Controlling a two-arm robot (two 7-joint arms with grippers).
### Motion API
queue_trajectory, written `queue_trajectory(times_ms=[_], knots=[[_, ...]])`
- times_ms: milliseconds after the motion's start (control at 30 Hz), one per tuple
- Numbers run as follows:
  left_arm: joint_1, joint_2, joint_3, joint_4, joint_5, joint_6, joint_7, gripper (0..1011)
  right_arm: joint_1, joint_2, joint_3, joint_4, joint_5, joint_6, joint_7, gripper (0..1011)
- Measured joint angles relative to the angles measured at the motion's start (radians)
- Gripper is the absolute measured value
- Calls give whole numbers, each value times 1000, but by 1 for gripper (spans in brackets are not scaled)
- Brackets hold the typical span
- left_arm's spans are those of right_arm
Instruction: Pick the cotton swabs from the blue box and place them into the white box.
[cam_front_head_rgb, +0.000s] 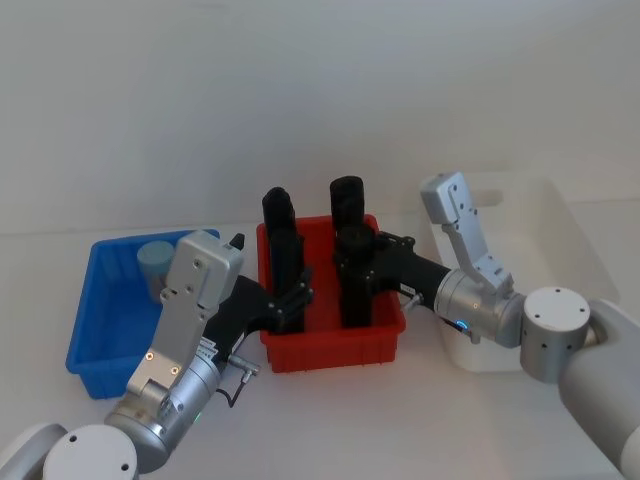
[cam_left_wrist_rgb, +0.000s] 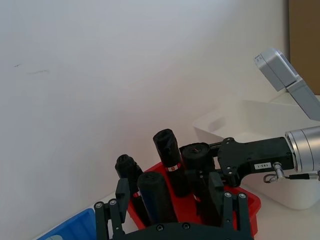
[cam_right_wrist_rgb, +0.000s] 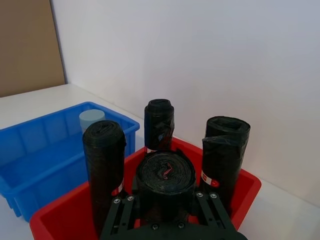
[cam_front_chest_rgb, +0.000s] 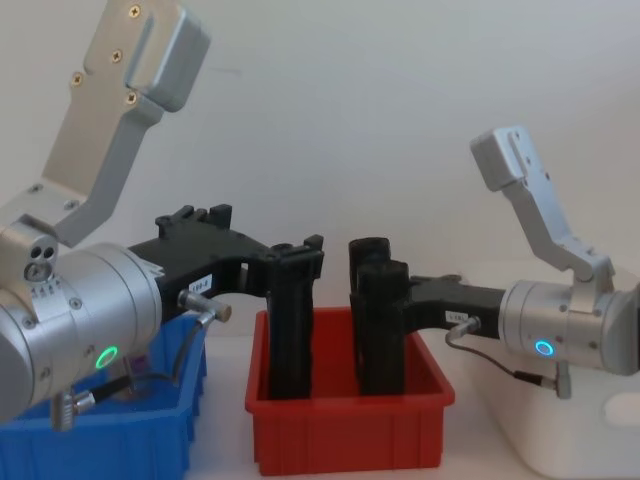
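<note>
One cotton swab tub (cam_front_head_rgb: 155, 262) with a pale blue lid stands in the far corner of the blue box (cam_front_head_rgb: 100, 335), also seen from the right wrist (cam_right_wrist_rgb: 91, 118). The white box (cam_front_head_rgb: 565, 230) stands at the right. Both grippers are over the red bin (cam_front_head_rgb: 330, 350), away from the tub. My left gripper (cam_front_head_rgb: 291, 298) is open and straddles the front-left black roll (cam_left_wrist_rgb: 155, 197). My right gripper (cam_front_head_rgb: 352, 262) is shut on a black roll (cam_right_wrist_rgb: 165, 175) in the bin's right half.
Two more black rolls (cam_front_head_rgb: 278, 208) (cam_front_head_rgb: 346, 195) stand upright at the back of the red bin, between the blue and white boxes. A bare wall rises close behind the table. The right arm's elbow (cam_front_head_rgb: 555, 330) hangs over the white box's near side.
</note>
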Motion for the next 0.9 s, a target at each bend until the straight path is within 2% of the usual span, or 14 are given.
queue_trajectory(times_ms=[167,267,567,667,700,800,900], knots=[[0,0,0,0,0,0,0,1004,-7,3,4,-29,7,-1,2,483],[0,0,0,0,0,0,0,1004,-27,11,7,-78,12,6,1,477],[0,0,0,0,0,0,0,1003,-120,45,19,-306,34,60,-41,477],[0,0,0,0,0,0,0,1004,-164,61,25,-413,43,93,-77,477],[0,0,0,0,0,0,0,1004,-164,61,25,-413,43,93,-77,477],[0,0,0,0,0,0,0,1003,-207,79,31,-515,54,129,-123,477],[0,0,0,0,0,0,0,1004,-230,88,36,-569,61,153,-153,477]])
